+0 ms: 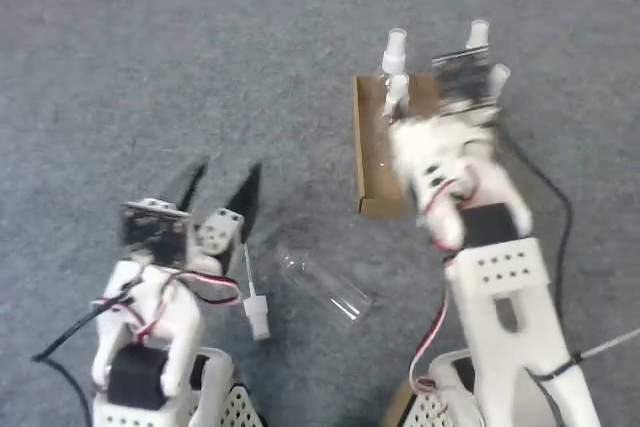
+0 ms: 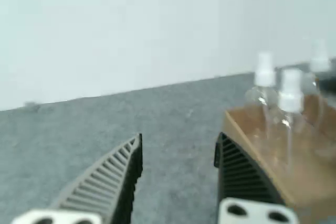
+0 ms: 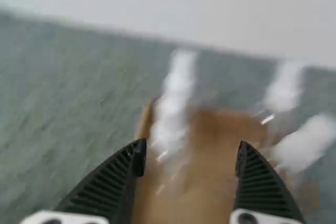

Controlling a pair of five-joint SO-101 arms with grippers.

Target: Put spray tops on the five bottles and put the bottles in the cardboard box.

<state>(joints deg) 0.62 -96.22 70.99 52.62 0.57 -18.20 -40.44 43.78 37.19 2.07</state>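
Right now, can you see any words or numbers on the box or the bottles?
None can be read. The cardboard box is plain brown; the bottles standing in it, the bottle lying on the table and the loose spray top show no labels or print.

A grey, coarse, felt-like covering spreads over the whole table [image 1: 110, 87]. Behind its far edge stands a plain, pale whitish wall [image 2: 115, 30], smooth and evenly lit by soft, diffuse light.
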